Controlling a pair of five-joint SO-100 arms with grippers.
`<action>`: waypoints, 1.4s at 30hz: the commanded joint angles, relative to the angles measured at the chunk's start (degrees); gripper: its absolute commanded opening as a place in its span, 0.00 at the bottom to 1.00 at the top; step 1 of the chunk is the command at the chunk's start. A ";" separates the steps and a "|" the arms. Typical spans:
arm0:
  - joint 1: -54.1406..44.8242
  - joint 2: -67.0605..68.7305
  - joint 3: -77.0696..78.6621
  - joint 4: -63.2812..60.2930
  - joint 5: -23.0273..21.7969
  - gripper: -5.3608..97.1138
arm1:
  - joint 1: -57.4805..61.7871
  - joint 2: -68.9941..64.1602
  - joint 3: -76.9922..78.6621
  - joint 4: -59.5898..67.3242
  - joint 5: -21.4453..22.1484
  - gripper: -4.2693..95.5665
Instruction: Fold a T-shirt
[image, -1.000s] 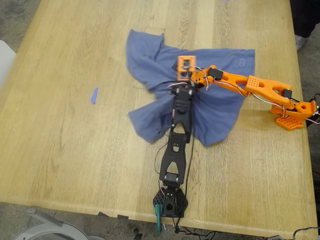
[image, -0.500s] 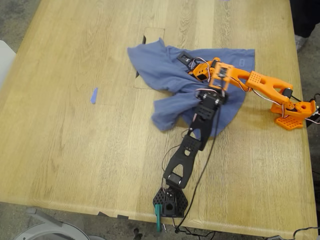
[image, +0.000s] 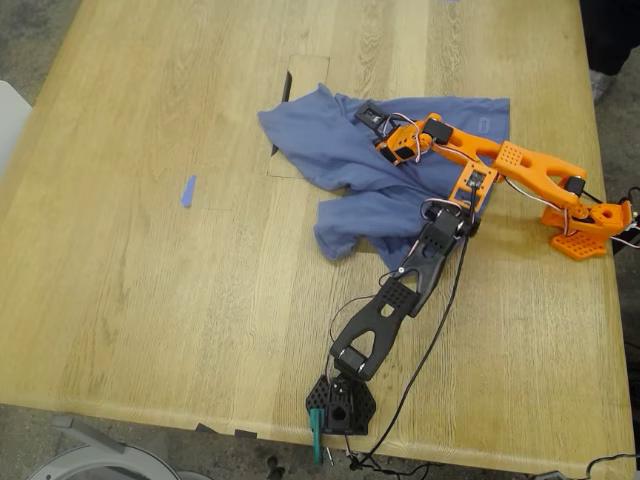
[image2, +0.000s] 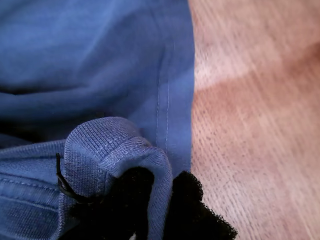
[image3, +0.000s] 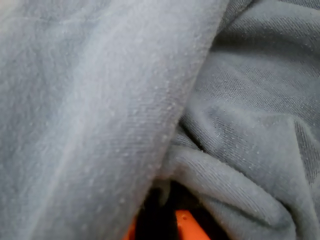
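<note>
— 2 pincers busy?
— My first pincer (image2: 150, 210) is clamped on the T-shirt (image: 400, 170) ribbed hem; my second pincer (image3: 170, 220) grips cloth.
— Progress?
— Bunched mid-surface (image: 150, 300), folding barely begun.

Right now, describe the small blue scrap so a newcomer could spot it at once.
Start from the wooden table and find the big slate-blue T-shirt bunched under the two arms. Look well towards the exterior view's left of it, on bare wood: the blue scrap lies there alone. It is a tiny, brighter blue sliver, touching neither shirt nor arm.
</note>
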 joint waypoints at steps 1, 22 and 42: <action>3.87 0.88 -3.96 -1.41 -0.62 0.08 | 1.93 3.78 -0.79 0.35 0.35 0.04; 1.23 0.62 -3.78 7.73 -2.46 0.76 | 0.62 6.68 -0.79 3.16 0.35 0.04; -5.27 -9.05 -3.96 -5.36 8.79 0.46 | -1.41 7.38 -0.79 2.81 0.44 0.04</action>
